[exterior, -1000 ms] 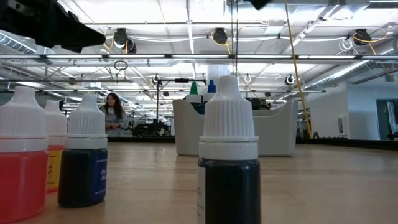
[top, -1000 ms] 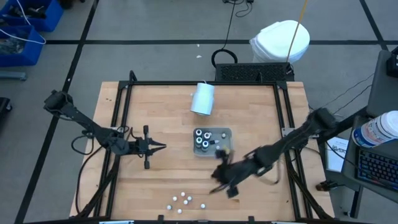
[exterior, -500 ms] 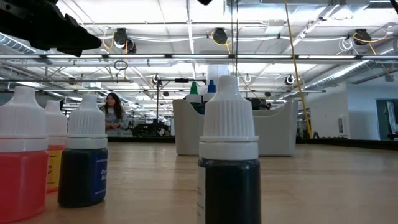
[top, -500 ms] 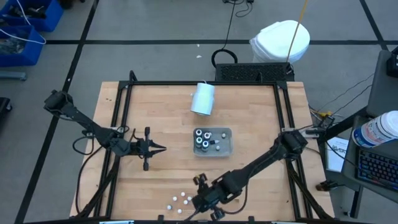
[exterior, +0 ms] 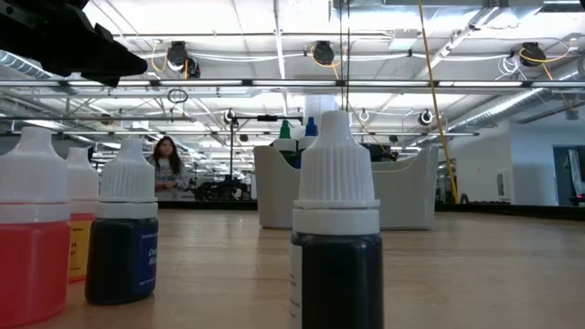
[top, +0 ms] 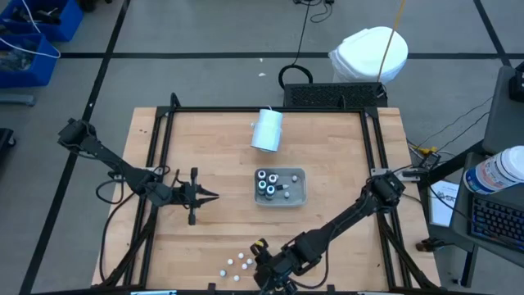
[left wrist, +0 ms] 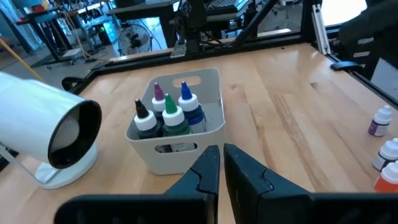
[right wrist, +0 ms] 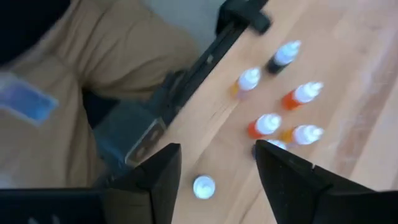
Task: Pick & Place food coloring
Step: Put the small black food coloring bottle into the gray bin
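Risk of toppling bottles: the right gripper [right wrist: 214, 171], fingers half open, hangs just beside the loose food coloring [top: 239, 264] near the table's [top: 221, 156] front edge, so a crooked descent could scatter them.

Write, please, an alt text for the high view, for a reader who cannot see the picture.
Seen from above, the right hand reaches to the table's near edge, beside a cluster of loose food coloring bottles. More bottles stand in a small grey tray at mid-table, with a pale cylinder lying beyond it. The left hand waits left of the tray.
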Robot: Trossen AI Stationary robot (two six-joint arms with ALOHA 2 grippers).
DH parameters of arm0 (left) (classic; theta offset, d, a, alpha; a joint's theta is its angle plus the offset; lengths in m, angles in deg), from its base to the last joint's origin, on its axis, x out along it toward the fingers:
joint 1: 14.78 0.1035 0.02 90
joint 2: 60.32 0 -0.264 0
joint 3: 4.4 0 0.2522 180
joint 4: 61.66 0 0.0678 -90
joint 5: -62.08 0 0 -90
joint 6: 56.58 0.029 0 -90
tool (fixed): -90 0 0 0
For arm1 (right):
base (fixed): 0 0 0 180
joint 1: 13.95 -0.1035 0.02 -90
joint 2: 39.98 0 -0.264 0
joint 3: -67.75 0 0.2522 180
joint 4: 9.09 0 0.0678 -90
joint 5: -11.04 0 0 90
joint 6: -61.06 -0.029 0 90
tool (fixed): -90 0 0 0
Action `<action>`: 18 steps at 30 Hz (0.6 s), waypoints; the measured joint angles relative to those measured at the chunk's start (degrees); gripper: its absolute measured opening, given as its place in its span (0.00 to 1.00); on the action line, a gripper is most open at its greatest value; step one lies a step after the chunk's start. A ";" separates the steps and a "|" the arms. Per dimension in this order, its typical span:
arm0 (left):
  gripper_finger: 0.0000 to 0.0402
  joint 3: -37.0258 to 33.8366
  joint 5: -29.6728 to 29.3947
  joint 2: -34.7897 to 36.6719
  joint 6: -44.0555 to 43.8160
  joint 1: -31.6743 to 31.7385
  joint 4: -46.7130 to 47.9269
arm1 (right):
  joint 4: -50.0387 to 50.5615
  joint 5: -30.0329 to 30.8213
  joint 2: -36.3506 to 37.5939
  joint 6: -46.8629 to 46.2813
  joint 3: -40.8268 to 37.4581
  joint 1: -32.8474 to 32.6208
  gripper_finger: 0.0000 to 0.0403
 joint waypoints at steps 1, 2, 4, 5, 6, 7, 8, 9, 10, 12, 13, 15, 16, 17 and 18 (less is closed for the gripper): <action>0.08 0.00 -0.01 0.00 -0.12 0.00 0.32 | -0.42 0.00 -0.09 1.29 -0.92 -0.11 0.49; 0.08 0.00 0.01 0.00 -0.23 0.00 0.60 | -0.65 0.00 -0.21 2.31 -1.83 -0.18 0.49; 0.08 0.00 -0.04 0.00 -0.41 0.00 1.04 | -1.81 -0.19 -0.28 3.63 -3.66 -0.16 0.48; 0.08 0.00 -0.04 0.00 -0.47 0.00 1.23 | -2.88 -0.34 -0.22 4.23 -4.69 -0.10 0.48; 0.08 0.00 -0.04 0.00 -0.47 0.00 1.32 | -3.88 -0.90 -0.14 4.70 -5.72 -0.09 0.47; 0.08 0.00 -0.04 0.00 -0.45 0.00 1.33 | -4.73 -1.42 -0.11 5.00 -6.80 -0.05 0.47; 0.08 0.00 -0.04 0.00 -0.46 0.00 1.29 | -5.40 -1.52 -0.13 5.14 -7.80 -0.07 0.46; 0.08 0.00 -0.04 0.00 -0.45 0.00 1.30 | -6.03 -1.54 -0.20 5.22 -8.67 -0.06 0.46; 0.08 0.00 -0.04 0.00 -0.45 0.00 1.31 | -6.61 -1.62 -0.26 5.24 -9.35 0.02 0.45; 0.08 0.00 -0.04 0.00 -0.45 0.00 1.29 | -7.87 -1.62 -0.21 5.26 -10.37 0.02 0.45; 0.08 0.00 -0.04 0.00 -0.45 0.00 1.29 | -8.25 -1.62 -0.16 5.27 -10.77 0.04 0.45; 0.08 0.00 -0.05 0.00 -0.45 0.00 1.29 | -8.22 -1.58 -0.16 5.26 -11.53 0.06 0.45; 0.08 0.00 -0.06 0.00 -0.45 0.00 1.29 | -8.27 -1.57 -0.17 5.20 -11.90 0.06 0.45; 0.08 0.00 -0.06 0.00 -0.45 0.00 1.29 | -8.71 -1.57 -0.17 5.17 -12.32 0.06 0.45; 0.08 0.00 -0.05 0.00 -0.45 0.00 1.29 | -9.66 -1.57 -0.17 5.15 -12.73 0.06 0.45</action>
